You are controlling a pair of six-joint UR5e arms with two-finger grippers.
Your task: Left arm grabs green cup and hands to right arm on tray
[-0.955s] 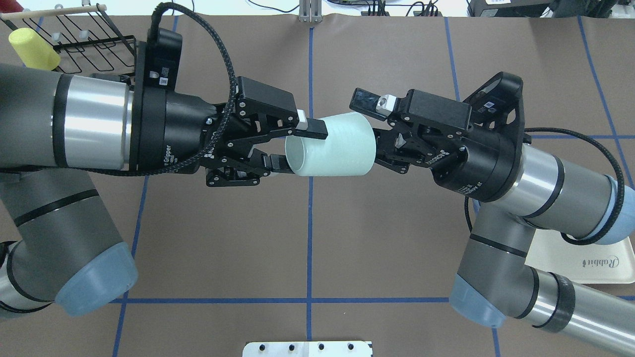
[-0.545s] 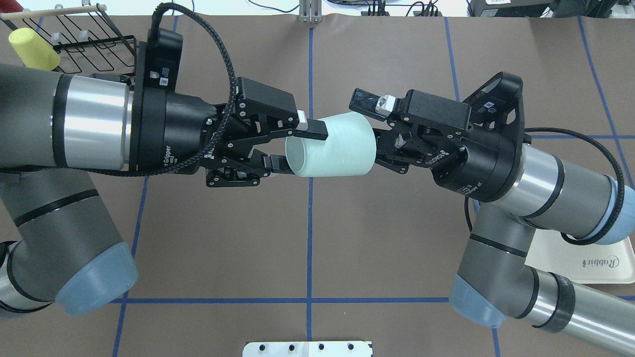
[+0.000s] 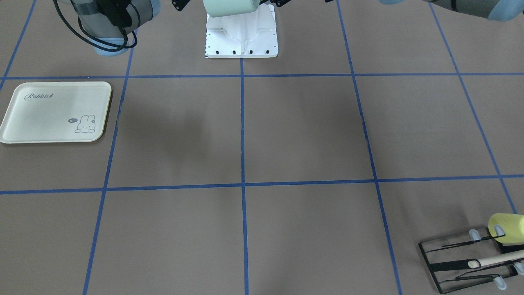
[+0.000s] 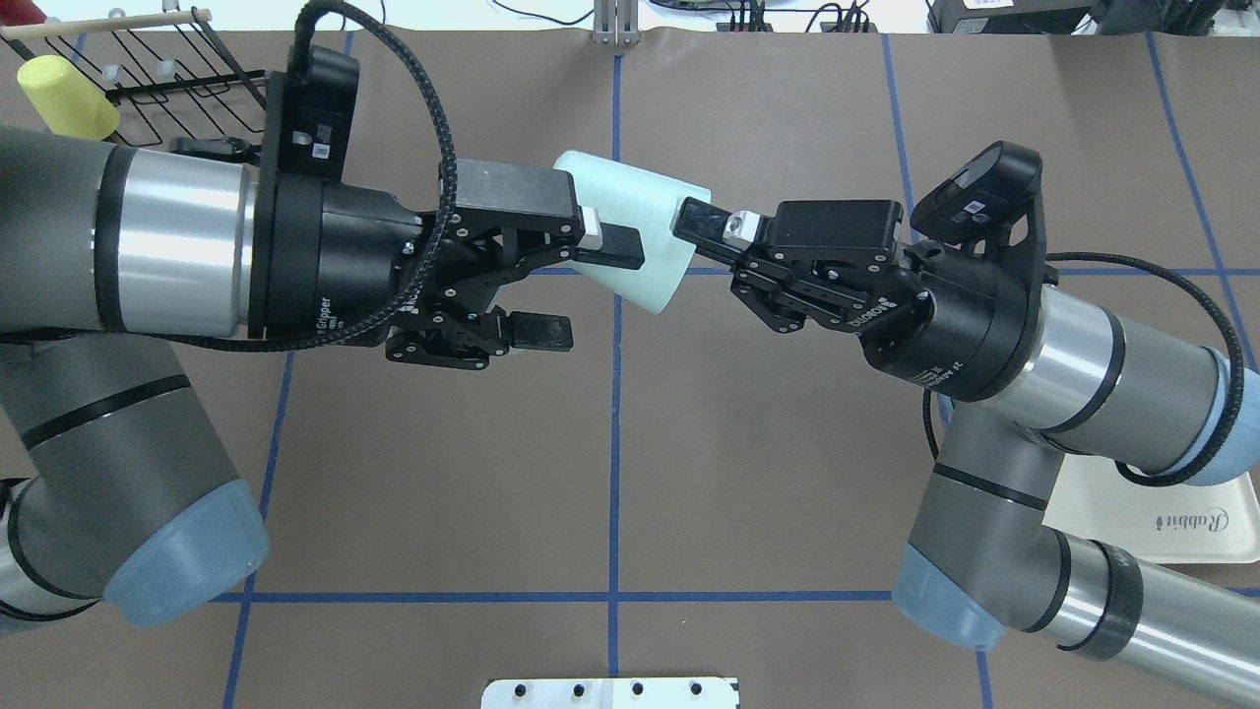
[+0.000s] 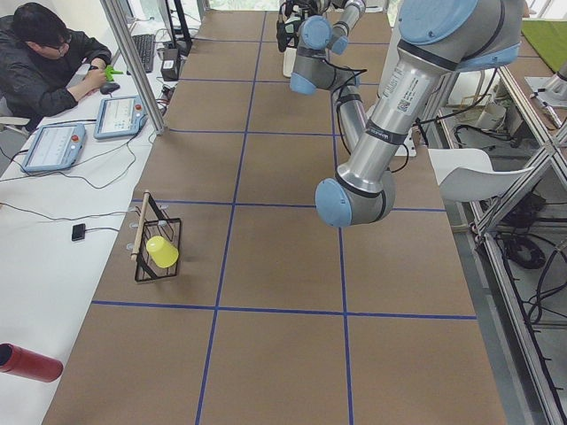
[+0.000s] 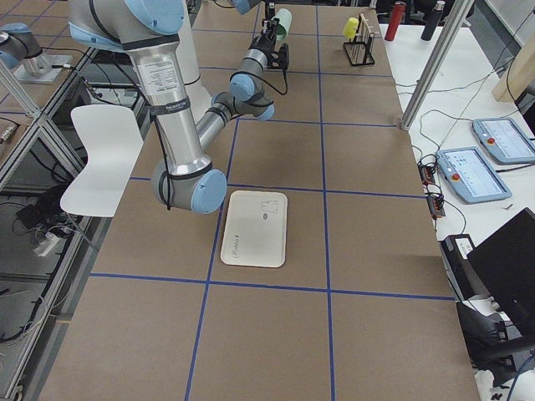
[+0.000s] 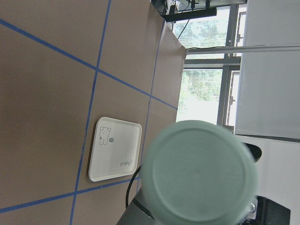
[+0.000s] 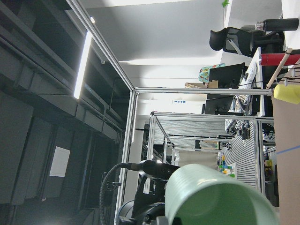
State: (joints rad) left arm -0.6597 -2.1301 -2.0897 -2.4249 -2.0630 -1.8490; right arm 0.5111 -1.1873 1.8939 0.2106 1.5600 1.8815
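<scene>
High over the table (image 3: pixel 286 135), near its centre line, the green cup (image 4: pixel 630 212) hangs tilted between my two arms, touching nothing beneath it. The right gripper (image 4: pixel 711 251) is clamped on the cup's wide end with one finger flat against the wall, and I read that as the grip bearing the load. The left gripper (image 4: pixel 602 295) stands spread wide and grasps nothing. Its upper finger overlaps the cup in the overhead view and its lower finger is well clear (whether that upper pad touches the plastic, I cannot tell). My left wrist camera sees one round end of the cup square on. That fits two grippers facing each other along the cup, so neither fouls the other's fingers. The tray (image 3: pixel 41 119) lies on the robot's right side, well apart from the cup and near the right arm's base, where only that arm need reach. I judge the hand-over made and the carry to the tray left. Smooth plastic pinched at one end could pivot.
</scene>
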